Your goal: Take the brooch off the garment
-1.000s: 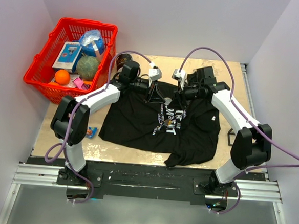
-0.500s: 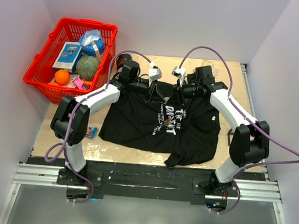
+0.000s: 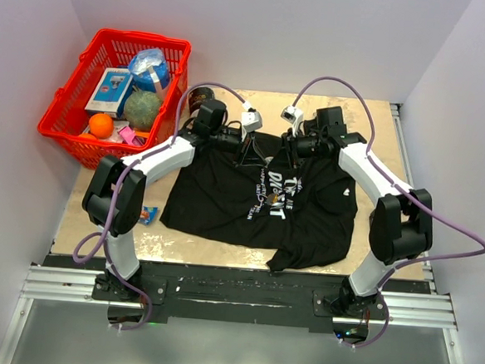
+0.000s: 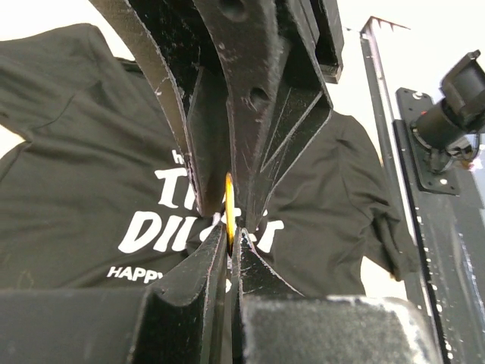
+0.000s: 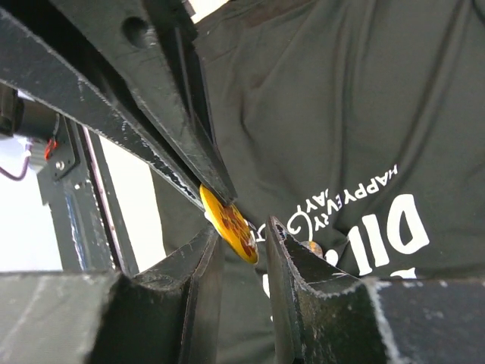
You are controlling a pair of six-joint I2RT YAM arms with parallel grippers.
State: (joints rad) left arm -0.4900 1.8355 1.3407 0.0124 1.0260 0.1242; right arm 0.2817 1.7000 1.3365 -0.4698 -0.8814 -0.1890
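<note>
The left pincer (image 4: 231, 233) pinches the round yellow brooch (image 4: 229, 205) by its edge. The right pincer (image 5: 245, 227) is spread around it, with a gap on one side. Under them the black shirt (image 3: 225, 193) lies on the bench (image 3: 188, 246). At the far left, a red basket (image 3: 144, 37) holds an orange (image 3: 101, 125), a green ball (image 3: 142, 108), a blue bag (image 3: 149, 69) and a box (image 3: 110, 91).

"What kind of place are you seeing here?"

"You're looking at a robotics lab cell. The left arm (image 3: 156, 163) and right arm (image 3: 368, 170) are bolted to a metal rail (image 3: 52, 284) at a bare plywood table (image 3: 213, 248). Plain pale walls (image 3: 261, 33) box it in, and purple cables (image 3: 337, 79) loop loose. A red basket (image 3: 144, 35) of oddments sits beside the garment (image 3: 225, 197)."
</note>
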